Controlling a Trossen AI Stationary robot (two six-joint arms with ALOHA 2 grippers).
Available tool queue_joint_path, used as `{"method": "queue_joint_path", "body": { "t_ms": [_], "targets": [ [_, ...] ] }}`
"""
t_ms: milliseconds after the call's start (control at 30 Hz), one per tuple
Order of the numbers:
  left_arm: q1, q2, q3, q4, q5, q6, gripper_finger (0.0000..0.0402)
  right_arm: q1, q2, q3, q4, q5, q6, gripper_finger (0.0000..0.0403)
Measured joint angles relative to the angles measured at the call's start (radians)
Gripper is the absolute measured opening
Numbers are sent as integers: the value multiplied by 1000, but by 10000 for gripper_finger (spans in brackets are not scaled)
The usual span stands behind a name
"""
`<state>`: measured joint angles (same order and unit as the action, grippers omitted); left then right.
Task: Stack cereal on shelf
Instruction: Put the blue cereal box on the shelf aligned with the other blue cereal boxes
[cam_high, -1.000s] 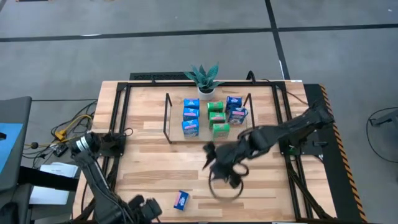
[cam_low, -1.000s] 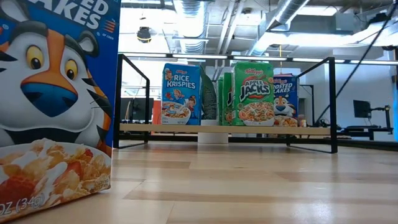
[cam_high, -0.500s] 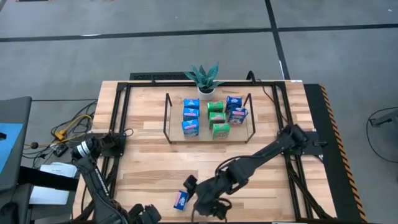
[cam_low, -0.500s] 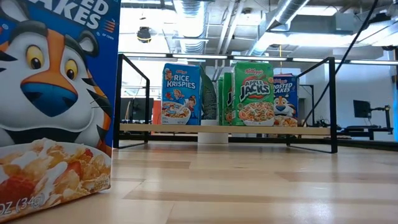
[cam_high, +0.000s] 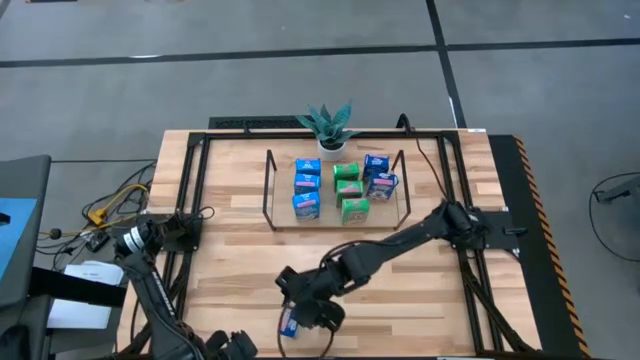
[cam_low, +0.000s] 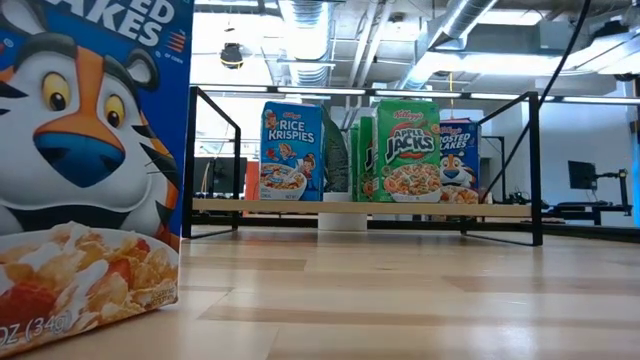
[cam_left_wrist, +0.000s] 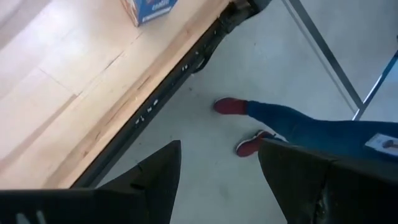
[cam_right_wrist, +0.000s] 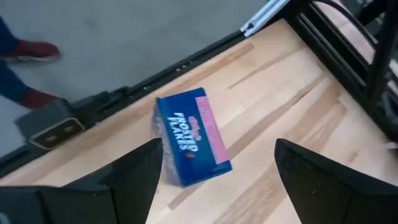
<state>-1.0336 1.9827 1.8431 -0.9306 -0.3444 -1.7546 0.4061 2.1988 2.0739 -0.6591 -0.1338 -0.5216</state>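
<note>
The right gripper (cam_right_wrist: 214, 180) stands wide, holding nothing, directly above a lone blue box (cam_right_wrist: 191, 137) printed "FROSTED FLAKES", standing upright near the table's near edge. On the far shelf (cam_high: 280, 222) stand boxes reading "RICE KRISPIES" (cam_low: 291, 152) and "APPLE JACKS" (cam_low: 407, 150). The left gripper (cam_left_wrist: 214, 180) waits partly open at the near-left corner.

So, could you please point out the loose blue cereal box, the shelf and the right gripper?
loose blue cereal box (cam_right_wrist: 191, 138): right wrist view, top face.
shelf (cam_high: 280, 219): high view, bare board corner.
right gripper (cam_high: 296, 300): high view, between fingertips.
</note>
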Motion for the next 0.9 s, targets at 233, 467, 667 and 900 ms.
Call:
{"method": "queue_joint_path", "body": {
  "t_ms": [233, 467, 667, 900],
  "targets": [
    [2, 0, 0, -45, -30, 2, 203, -58, -1, -2, 8, -137, -7, 332],
    [2, 0, 0, -75, -58, 3, 203, -64, 41, -7, 37, -217, 3, 337],
    [2, 0, 0, -92, -71, 3, 203, -53, 99, -6, 75, -212, 0, 334],
    [2, 0, 0, -113, -88, 22, 203, -58, 99, -2, 66, -209, 6, 334]
  ]
}}
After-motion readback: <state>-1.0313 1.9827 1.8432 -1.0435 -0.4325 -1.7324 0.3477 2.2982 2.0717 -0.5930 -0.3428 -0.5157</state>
